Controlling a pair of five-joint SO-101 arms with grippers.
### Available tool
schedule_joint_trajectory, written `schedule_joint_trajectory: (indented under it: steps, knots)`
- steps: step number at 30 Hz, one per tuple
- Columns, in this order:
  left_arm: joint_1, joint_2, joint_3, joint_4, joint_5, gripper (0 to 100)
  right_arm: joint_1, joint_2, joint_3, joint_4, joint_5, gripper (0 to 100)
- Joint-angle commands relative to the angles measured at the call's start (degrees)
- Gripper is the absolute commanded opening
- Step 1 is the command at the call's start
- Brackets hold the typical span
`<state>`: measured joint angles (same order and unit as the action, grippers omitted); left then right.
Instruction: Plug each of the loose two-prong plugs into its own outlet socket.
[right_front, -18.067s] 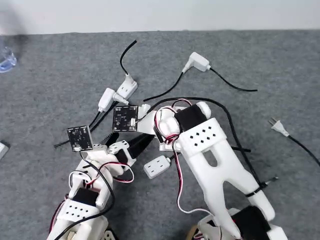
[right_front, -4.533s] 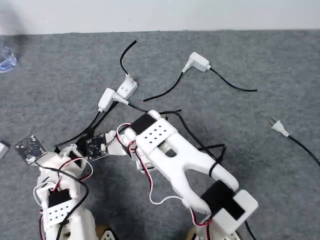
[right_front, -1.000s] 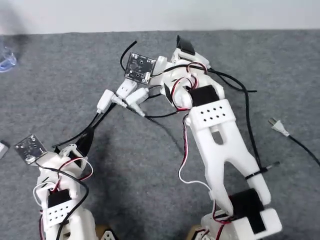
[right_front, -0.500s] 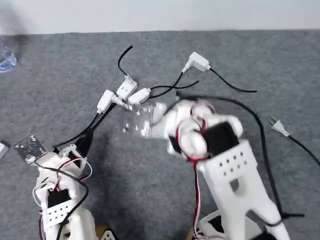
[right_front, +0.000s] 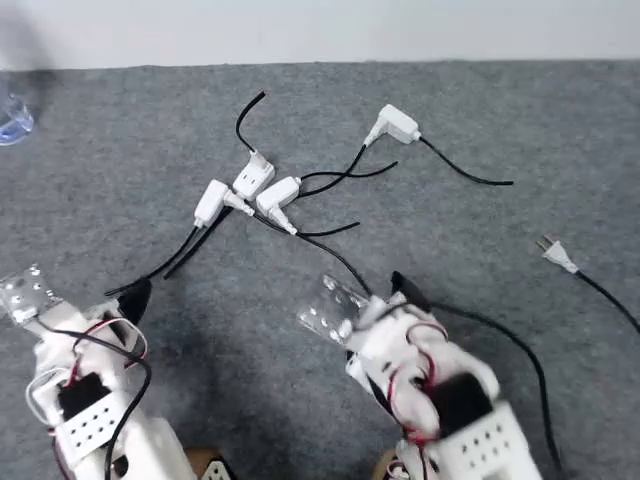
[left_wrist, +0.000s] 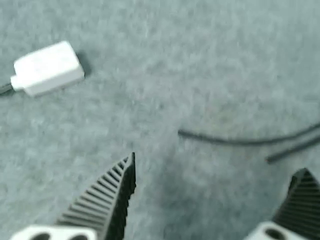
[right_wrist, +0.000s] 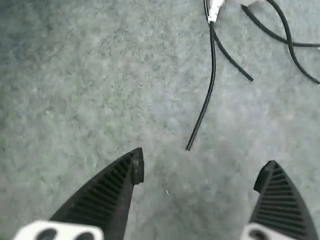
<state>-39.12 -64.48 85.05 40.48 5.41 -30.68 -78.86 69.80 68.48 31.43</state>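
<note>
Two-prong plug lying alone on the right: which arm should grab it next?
Right, likely. The two-prong plug lies nearer the right arm; the left arm sits far off at the opposite side. The right gripper is open and empty.

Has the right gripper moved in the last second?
Yes. The right gripper has drawn back from the white sockets toward its base, and now hangs open over carpet by a loose cable end.

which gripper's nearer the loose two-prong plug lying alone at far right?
Right. The right gripper hangs near the table's middle, the plug off to its right; the left gripper is at the far left side.
</note>
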Motion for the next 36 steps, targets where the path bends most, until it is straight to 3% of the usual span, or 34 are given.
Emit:
schedule_joint_trajectory:
  steps: [1, 5, 8, 12, 15, 21, 23, 29, 36]
  knots:
    - [-0.35, -0.53, -3.47, 3.08, -6.86, 44, 1.89, -12.35, 5.98, -3.03, -0.97, 33.5]
    - [-3.87, -0.53, -3.91, 0.70, -23.38, 44, 3.21, -23.87, 17.23, -6.02, -0.88, 33.5]
    - [-9.32, -0.53, -8.75, -0.88, -31.30, 44, 3.30, -25.27, 20.92, -8.04, -0.88, 33.5]
    - [-18.46, 1.05, -27.21, 7.03, -41.58, 40, 3.12, -23.08, 21.98, -9.98, -0.88, 33.5]
    - [-20.92, 7.65, -42.15, 12.13, -50.11, 39, 3.12, -23.08, 23.38, -11.56, -0.88, 33.5]
    - [-20.57, 35.87, -71.96, 29.98, -76.75, 39, 3.12, -23.08, 23.82, -11.91, -0.88, 33.5]
    - [-19.96, 46.68, -80.22, 36.13, -82.64, 39, 3.12, -23.08, 23.91, -11.91, -0.88, 33.5]
    - [-18.64, 77.10, -102.90, 39.21, -81.23, 39, 3.12, -23.08, 26.29, -13.93, 1.14, 33.5]
    - [-18.73, 102.86, -124.35, 38.15, -81.32, 39, 3.12, -22.90, 26.73, -14.55, 3.34, 33.5]
